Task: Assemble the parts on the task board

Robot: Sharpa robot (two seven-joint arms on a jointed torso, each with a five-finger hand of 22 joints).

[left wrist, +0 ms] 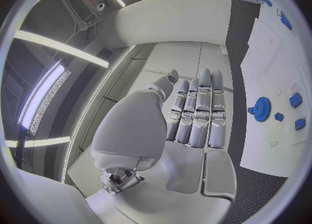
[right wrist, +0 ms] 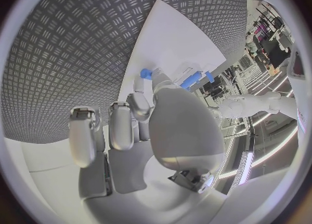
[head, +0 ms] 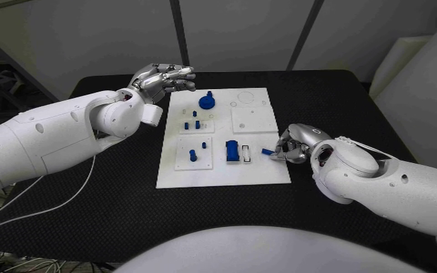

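Right hand (head: 296, 146) at right edge of task board (head: 259, 175), pinching small blue part (head: 268, 152), likely for insertion; left hand (head: 164, 78) upper left, fingers together, holding nothing.

My left robot hand (head: 164, 78) hovers raised with fingers held straight, holding nothing. My right robot hand (head: 296, 145) is low, wrist bent down, thumb and a finger pinching a small piece.

black table (head: 364, 105) — white task board (head: 223, 175) lying flat
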